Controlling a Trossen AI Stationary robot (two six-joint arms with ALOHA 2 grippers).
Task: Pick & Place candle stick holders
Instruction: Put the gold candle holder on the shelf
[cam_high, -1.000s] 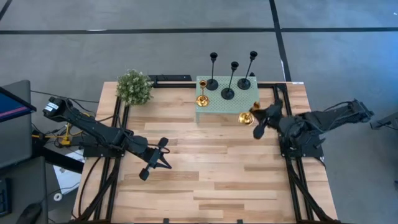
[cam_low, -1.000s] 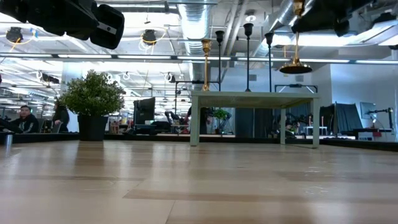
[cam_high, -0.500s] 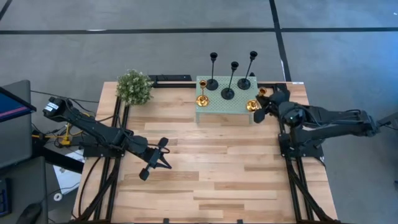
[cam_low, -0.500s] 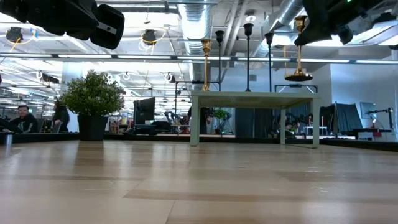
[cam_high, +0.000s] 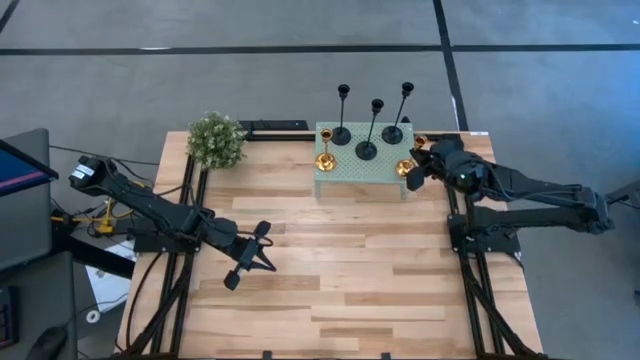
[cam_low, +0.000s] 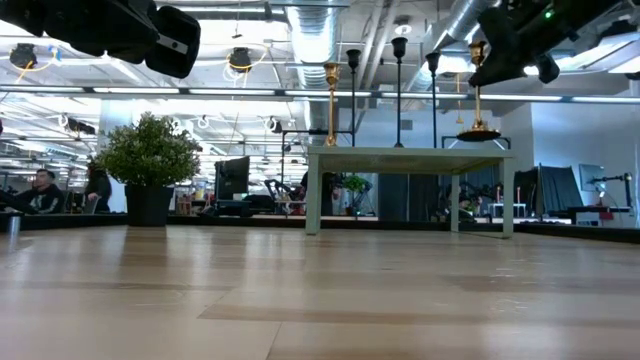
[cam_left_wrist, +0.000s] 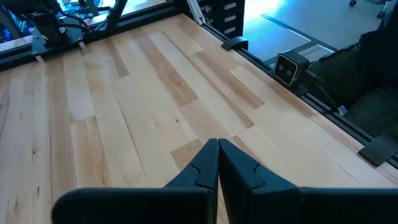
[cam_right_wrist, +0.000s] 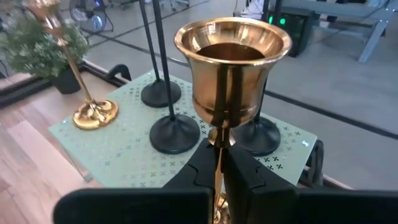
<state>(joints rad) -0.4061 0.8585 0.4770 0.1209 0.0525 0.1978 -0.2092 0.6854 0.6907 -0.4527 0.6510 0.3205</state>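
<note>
Four holders on stand (cam_high: 365, 172): three black (cam_high: 366, 150), one gold (cam_high: 325, 162). Fifth, second gold holder (cam_high: 405, 168), clamped in right gripper (cam_high: 418, 160) at stand's corner, unreleased. Left gripper (cam_high: 250, 262) idle over desk (cam_high: 340, 270), jaws together.

In your right wrist view, the held gold holder's (cam_right_wrist: 233, 68) base is hidden behind the right gripper (cam_right_wrist: 219, 163), and 3 black holders' (cam_right_wrist: 174, 132) stems run off the frame.

A polished, mirror-bright gold metal candle holder (cam_right_wrist: 232, 68) is seen above a matt pale green perforated stand (cam_right_wrist: 124, 158) (with matt black bases (cam_right_wrist: 173, 133) on it), over a smooth, light wooden table (cam_high: 340, 270).
</note>
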